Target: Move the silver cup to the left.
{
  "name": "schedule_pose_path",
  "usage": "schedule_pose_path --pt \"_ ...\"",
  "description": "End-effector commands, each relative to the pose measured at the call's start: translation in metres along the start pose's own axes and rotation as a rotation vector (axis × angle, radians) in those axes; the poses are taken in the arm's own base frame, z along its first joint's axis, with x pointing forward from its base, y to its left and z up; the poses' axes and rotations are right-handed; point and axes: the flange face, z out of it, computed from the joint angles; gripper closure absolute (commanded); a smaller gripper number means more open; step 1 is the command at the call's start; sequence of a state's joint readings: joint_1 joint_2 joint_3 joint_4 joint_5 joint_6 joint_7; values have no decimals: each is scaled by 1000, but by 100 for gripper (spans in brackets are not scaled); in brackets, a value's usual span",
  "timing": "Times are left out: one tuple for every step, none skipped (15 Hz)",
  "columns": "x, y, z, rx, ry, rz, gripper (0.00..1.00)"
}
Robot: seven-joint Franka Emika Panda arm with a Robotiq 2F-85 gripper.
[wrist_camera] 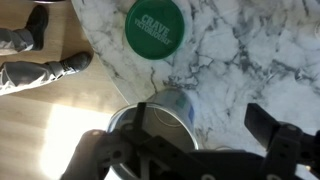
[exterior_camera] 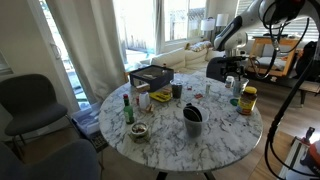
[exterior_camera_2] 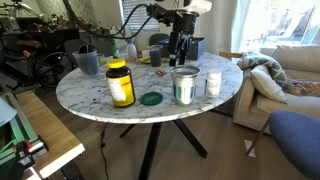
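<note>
One silver cup (exterior_camera_2: 184, 86) stands upright near the edge of the marble table (exterior_camera_2: 85, 92), just beside a green lid (exterior_camera_2: 151, 98). A yellow-lidded jar (exterior_camera_2: 120, 83) stands beyond the lid. We see the gripper (exterior_camera_2: 180, 58) hovering above the cup. In the wrist view its jaws are spread wide and hold nothing.

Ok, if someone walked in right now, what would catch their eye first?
Probably the round marble table, with a yellow-lidded jar near its edge and a green lid lying flat beside it. Next would be the robot's claw, which is open and hangs just above the silver cup.
</note>
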State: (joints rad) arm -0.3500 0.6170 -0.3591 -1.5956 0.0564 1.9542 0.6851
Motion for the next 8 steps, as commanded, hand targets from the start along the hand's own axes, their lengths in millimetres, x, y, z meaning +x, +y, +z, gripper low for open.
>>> schedule_pose_path --pt "1 0 -7 -28 66 -116 0" --pt "5 -2 -10 -29 97 -175 0" --pt "8 -4 -11 -43 132 -214 0" --pt "9 -5 -13 -38 158 -263 0" --pt "10 -6 -14 -32 186 -310 0" --pt "12 -7 -16 -23 200 -343 0" --pt "12 -7 -16 -12 211 -372 8" --pt "12 -8 -17 1 211 -394 22"
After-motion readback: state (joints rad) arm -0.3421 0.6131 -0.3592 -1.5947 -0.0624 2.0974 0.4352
